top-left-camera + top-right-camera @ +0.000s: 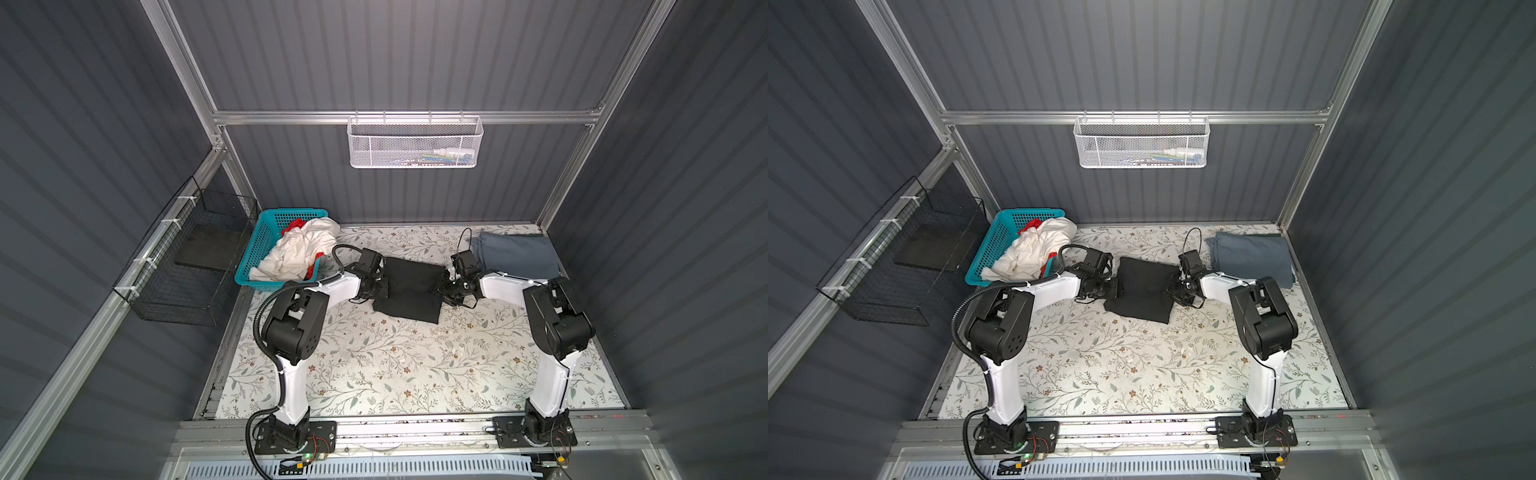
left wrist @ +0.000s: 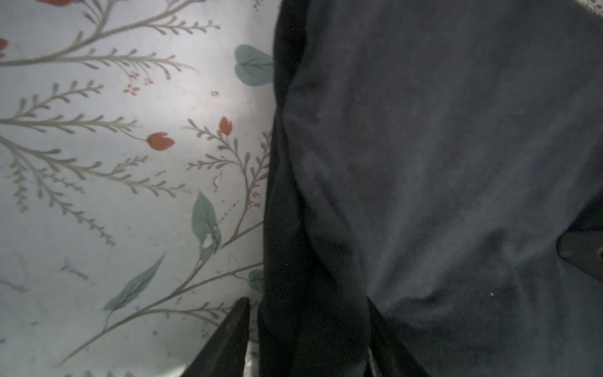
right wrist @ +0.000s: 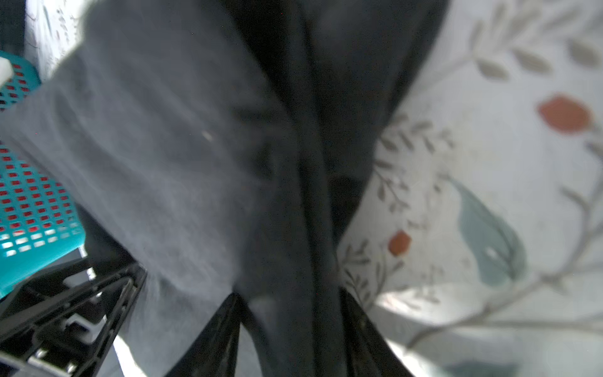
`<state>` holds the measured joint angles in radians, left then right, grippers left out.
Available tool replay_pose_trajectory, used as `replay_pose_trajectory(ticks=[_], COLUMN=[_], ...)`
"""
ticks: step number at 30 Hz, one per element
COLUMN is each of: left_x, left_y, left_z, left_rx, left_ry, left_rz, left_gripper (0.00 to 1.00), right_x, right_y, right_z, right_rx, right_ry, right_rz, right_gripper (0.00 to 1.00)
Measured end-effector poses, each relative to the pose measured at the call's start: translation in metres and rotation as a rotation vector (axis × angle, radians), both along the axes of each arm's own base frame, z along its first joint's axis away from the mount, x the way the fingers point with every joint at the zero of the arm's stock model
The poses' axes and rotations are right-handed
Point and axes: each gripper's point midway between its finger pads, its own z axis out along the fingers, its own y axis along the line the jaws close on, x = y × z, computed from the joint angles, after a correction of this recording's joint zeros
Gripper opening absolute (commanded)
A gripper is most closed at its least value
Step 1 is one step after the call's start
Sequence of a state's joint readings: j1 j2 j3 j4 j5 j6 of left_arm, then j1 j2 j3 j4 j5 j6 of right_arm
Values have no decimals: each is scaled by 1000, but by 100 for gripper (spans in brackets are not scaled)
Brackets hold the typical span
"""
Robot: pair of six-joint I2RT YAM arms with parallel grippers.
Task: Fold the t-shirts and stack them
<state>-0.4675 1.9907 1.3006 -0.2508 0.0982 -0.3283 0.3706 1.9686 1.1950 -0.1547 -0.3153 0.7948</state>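
Seen from above, a floral-patterned table (image 1: 395, 365) sits inside a grey booth, and two white and black robot arms reach in from the near edge. A folded black t-shirt (image 1: 409, 291) lies as a rough rectangle on the middle of the table, toward the back. The left gripper (image 1: 384, 287) is at the shirt's left edge and the right gripper (image 1: 437, 286) is at its right edge, so they face each other across it. In the left wrist view the two dark fingers (image 2: 228, 339) are closing on a bunched fold of the black cloth, which puckers toward them. The right wrist view is somewhat blurred, and there the right claw is likewise closing on a gathered ridge of the black shirt. A slate blue-grey t-shirt (image 1: 515, 251) lies folded in the back right corner, near the right gripper but apart from the black shirt. At the back left, a teal basket (image 1: 259, 241) holds a crumpled white t-shirt (image 1: 299, 249), with a red t-shirt (image 1: 291, 226) showing from under it
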Motion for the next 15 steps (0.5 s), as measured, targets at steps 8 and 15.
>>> replay_pose_trajectory(ticks=[8,15], left_x=[-3,-3], left_y=[1,3], left_z=[-4,-3], left_rx=[2,-2], left_ry=[3,-12], left_rz=[0,3], left_gripper=[55,56], right_x=[7,12], right_y=[2,6], right_z=[-6,-5], right_rx=[-30,-50], right_ry=[-8,-26], right_rz=[18,59], right_gripper=[18,0])
